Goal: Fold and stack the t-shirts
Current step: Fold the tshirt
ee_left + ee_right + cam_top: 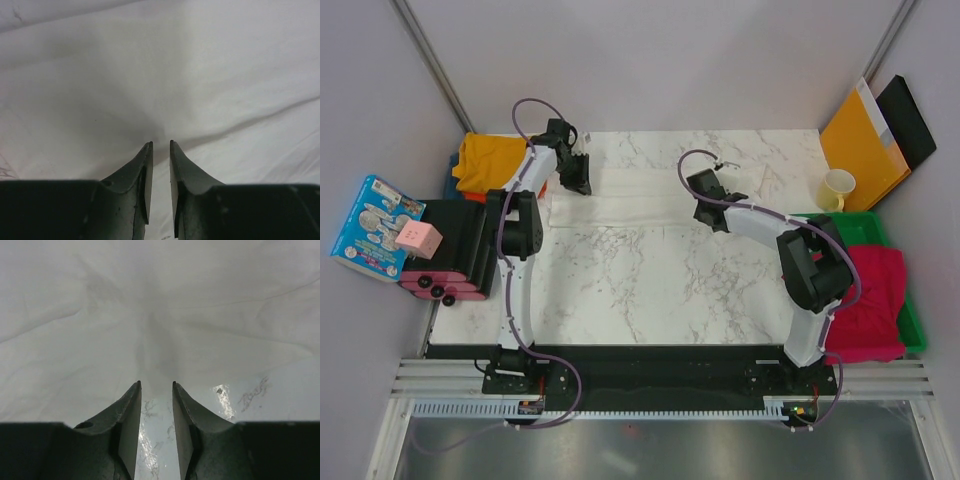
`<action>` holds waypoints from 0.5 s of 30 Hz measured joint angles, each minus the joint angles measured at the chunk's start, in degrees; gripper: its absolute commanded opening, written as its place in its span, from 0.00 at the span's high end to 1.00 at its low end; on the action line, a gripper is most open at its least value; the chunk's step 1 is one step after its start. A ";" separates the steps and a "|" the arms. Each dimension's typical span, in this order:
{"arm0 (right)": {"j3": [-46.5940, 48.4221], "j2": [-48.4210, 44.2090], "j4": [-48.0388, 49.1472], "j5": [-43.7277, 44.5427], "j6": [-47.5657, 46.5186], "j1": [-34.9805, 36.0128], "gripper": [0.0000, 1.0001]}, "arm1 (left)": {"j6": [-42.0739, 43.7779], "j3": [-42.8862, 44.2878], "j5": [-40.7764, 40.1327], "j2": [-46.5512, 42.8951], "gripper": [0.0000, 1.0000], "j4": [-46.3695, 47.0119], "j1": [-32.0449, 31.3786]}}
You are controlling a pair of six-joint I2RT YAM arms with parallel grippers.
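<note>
- The white t-shirt (635,195) is laid out as a long folded strip along the far side of the desk (650,285), running left to right between the two arms.
- The left jaws are set on the strip's left end, toward the far-left corner. In the left wrist view they are drawn in to a narrow slit, and creases in the white cloth run in to the fingertips (146,157) — the shirt is not yet pinched there.
- The right jaws are set at the strip's right end, about midway along the far edge. They are partly open above the shirt's edge, with the cloth lying ungripped and bare marble seen beneath them.
- The mustard yellow t-shirt (485,160) is heaped at the far-left corner; a sliver of blue cloth (452,175) shows beside it.
- The crimson-pink t-shirt (870,300) is bunched in the green tray (917,330) at the right edge — its near end hangs over the tray.
- An orange-yellow envelope (860,140) and a pale cup (836,188) are seen at the far-right corner.
</note>
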 measured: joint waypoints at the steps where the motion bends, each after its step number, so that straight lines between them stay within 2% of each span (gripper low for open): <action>1: -0.02 -0.24 -0.02 0.46 0.31 -0.28 0.61 | 0.07 0.31 -0.52 0.92 0.72 -0.70 0.04; 9: -0.28 -1.33 -0.94 3.45 2.86 -2.19 0.60 | 0.50 7.06 -1.09 4.07 0.69 -1.92 0.04; 15: 2.47 4.59 -5.05 3.85 5.49 -5.03 0.60 | 1.33 7.89 -2.51 4.68 0.67 -1.95 0.04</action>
